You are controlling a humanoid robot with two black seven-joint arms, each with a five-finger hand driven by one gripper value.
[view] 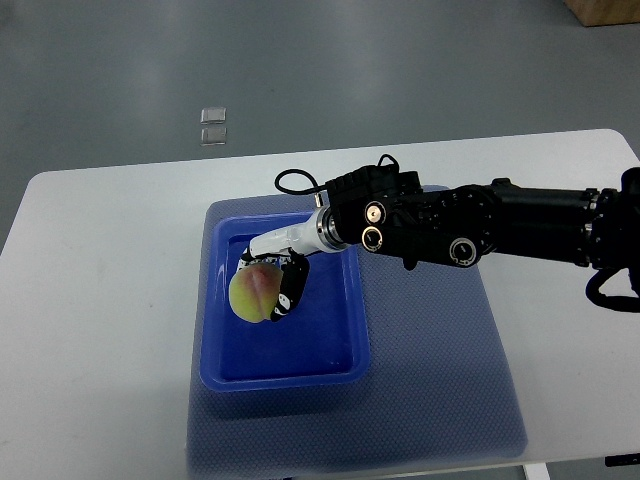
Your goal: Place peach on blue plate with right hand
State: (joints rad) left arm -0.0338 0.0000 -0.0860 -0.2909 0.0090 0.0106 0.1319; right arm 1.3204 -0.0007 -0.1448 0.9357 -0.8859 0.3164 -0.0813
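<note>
- The right hand [272,272] reaches in from the table's right edge, its dark arm stretched across the mat [430,380] to the plate [350,330].
- Its fingers are curled round the peach [252,292], dark fingertips [290,290] pressing the fruit's right side and the white palm above it.
- The peach sits over the plate's left half, near the left rim; whether it rests on the floor of the plate or hangs just above cannot be told from this steep angle.
- The step in hand looks like the set-down itself: the fruit is inside the rim and the grasp not yet let go (a judgement, not a thing seen).
- The next move likely calls for lowering until the peach is borne by the plate, then spreading the fingers gently, since a round fruit may roll toward the rim if nudged on release.
- The plate, a shallow blue tray, lies on the mat's left part, toward the middle of the table [100,300].
- Hidden: most of the fingers on the peach's far side, covered by the fruit and the wrist.
- The left arm does not show.
- Two small clear squares on the floor beyond the table are too small to identify.
</note>
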